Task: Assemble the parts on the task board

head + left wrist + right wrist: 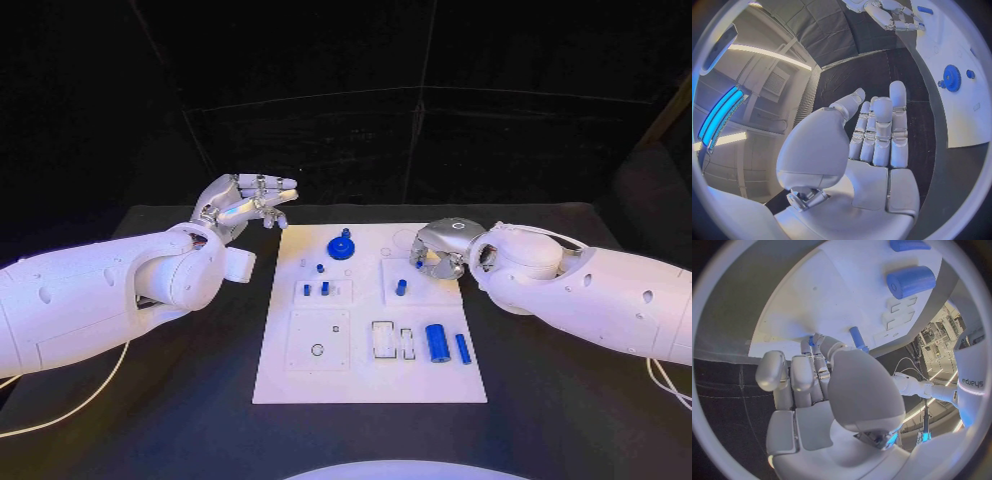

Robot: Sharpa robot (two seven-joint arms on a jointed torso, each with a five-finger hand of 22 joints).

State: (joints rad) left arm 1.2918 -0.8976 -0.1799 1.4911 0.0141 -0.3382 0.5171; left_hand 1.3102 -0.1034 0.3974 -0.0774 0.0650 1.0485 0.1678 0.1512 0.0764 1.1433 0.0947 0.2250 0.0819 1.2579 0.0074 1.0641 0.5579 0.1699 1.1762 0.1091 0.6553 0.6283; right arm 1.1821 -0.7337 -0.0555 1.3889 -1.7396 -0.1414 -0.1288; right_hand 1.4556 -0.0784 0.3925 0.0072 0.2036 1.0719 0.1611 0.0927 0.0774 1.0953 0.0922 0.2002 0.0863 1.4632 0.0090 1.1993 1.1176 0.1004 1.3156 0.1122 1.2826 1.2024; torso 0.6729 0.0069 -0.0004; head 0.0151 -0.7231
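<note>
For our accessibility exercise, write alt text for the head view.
A white task board on a black table carries small blue parts, including a gear and a cylinder. The right hand curls over its upper right edge; the left hand, holding nothing, is raised off its upper left.

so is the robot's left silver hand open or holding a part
Open: the left silver hand holds nothing, its fingers extended and empty, raised beside the white task board.
</note>
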